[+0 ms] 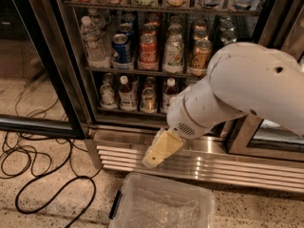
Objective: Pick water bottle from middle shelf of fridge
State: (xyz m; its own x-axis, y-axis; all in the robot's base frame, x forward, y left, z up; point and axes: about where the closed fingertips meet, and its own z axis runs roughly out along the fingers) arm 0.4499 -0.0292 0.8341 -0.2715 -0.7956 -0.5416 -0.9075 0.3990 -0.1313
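Note:
The water bottle [92, 38], clear and ribbed with a white cap, stands upright at the left end of the middle shelf [142, 71] in the fridge [76, 103], whose door is open. Soda cans [148, 50] fill the lanes to its right. My gripper [158, 151], cream-coloured, hangs low in front of the steel base grille [228, 165], below and to the right of the bottle and well apart from it. It holds nothing that I can see. My white arm [237, 89] covers the right part of the shelves.
Small bottles [125, 92] line the rack below. A clear plastic bin [161, 204] sits on the floor under the gripper. Black cables [42, 175] loop on the floor at the left. The open door's black frame [42, 56] stands at the left.

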